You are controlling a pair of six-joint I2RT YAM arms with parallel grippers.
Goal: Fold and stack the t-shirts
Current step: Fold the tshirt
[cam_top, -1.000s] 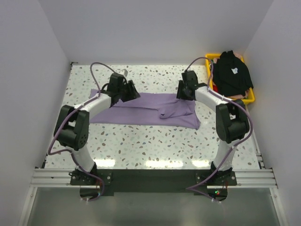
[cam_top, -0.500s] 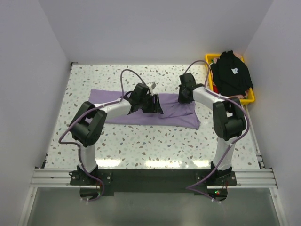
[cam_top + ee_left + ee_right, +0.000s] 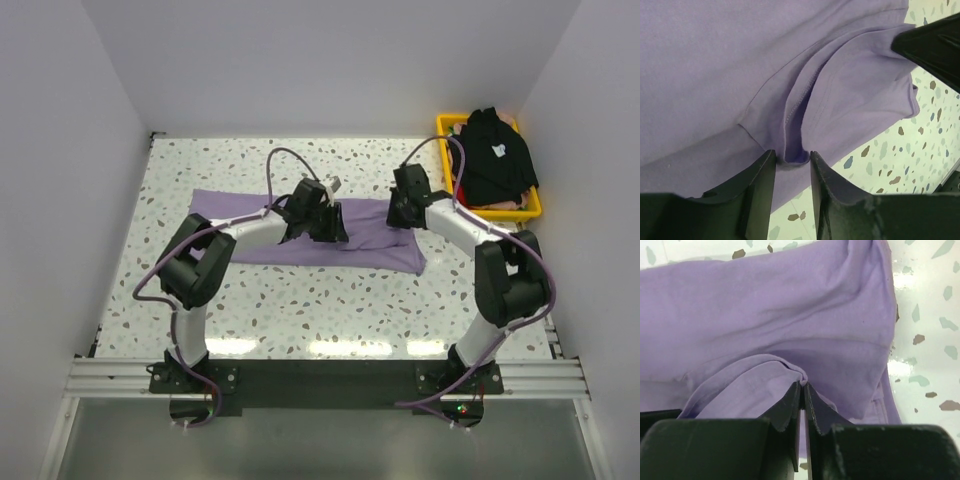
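The lavender t-shirt (image 3: 375, 238) lies spread flat across the middle of the table, its right part rumpled. My left gripper (image 3: 334, 224) is down on the shirt's middle. In the left wrist view its jaws (image 3: 792, 156) stand partly apart with a raised fold of the lavender cloth (image 3: 715, 65) between them. My right gripper (image 3: 400, 214) sits at the shirt's right end, shut on a pinched ridge of the lavender cloth (image 3: 765, 305), its tips (image 3: 803, 385) nearly touching. The black t-shirt (image 3: 495, 160), with a small white mark, lies heaped in the basket.
A yellow plastic basket (image 3: 530, 210) stands at the back right corner against the wall. Speckled tabletop (image 3: 330, 300) stretches in front of the shirt. White walls close in the left, back and right sides. Purple cables loop over both arms.
My left arm has swung right along the shirt from its left part to its middle, and its jaws have narrowed around a fold. My right gripper has closed on the cloth.
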